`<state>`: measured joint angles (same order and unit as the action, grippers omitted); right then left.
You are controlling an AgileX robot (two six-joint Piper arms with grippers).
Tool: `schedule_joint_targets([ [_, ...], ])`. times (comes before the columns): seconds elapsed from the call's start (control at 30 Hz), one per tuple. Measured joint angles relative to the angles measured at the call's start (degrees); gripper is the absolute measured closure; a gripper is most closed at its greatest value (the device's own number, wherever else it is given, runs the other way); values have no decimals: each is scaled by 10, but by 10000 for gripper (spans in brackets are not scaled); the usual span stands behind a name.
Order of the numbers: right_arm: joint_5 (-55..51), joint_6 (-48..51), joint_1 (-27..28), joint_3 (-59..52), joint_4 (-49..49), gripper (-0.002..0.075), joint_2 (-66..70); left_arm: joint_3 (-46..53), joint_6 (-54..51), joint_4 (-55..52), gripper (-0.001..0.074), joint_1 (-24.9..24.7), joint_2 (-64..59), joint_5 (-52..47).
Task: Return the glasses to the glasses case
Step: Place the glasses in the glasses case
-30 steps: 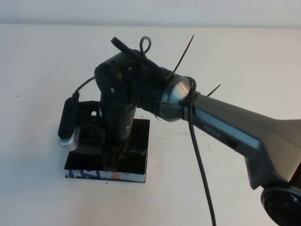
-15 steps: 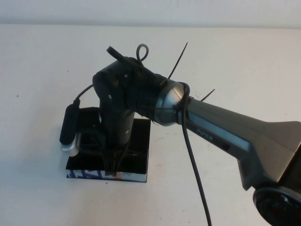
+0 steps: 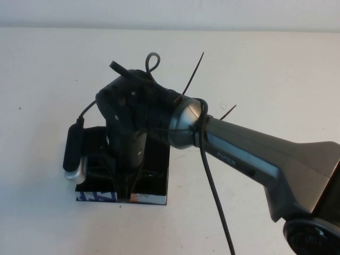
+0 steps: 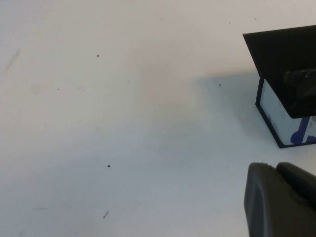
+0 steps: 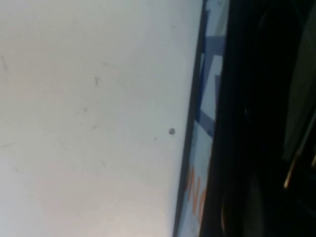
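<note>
Right gripper (image 3: 126, 187) closed over glasses case (image 3: 157, 178), arm marked PIPER, left gripper (image 4: 279, 200) state unclear

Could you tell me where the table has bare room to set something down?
Table is bare left of and behind the case, and in front of it. It is crowded over the case, where the shut right gripper reaches down; the left gripper hovers beside the case.

This looks like a lab or robot test bench; I work over a plain white, faintly scuffed desk (image 3: 276, 69) against a bare pale wall (image 3: 170, 11); my grey metal arm (image 3: 249, 159) carries loose black cable (image 3: 215, 191) and zip ties (image 3: 194, 71).
</note>
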<state>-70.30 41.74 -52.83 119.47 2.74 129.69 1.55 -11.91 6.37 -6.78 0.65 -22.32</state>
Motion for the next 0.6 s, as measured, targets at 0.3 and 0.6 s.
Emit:
schedule_joint_targets([
  [0.3, 0, -11, 0, 0, 16, 711, 0, 0, 0, 0, 739, 0, 0, 0],
  [0.6, 0, -13, 0, 0, 16, 711, 4, 0, 0, 0, 739, 0, 0, 0],
])
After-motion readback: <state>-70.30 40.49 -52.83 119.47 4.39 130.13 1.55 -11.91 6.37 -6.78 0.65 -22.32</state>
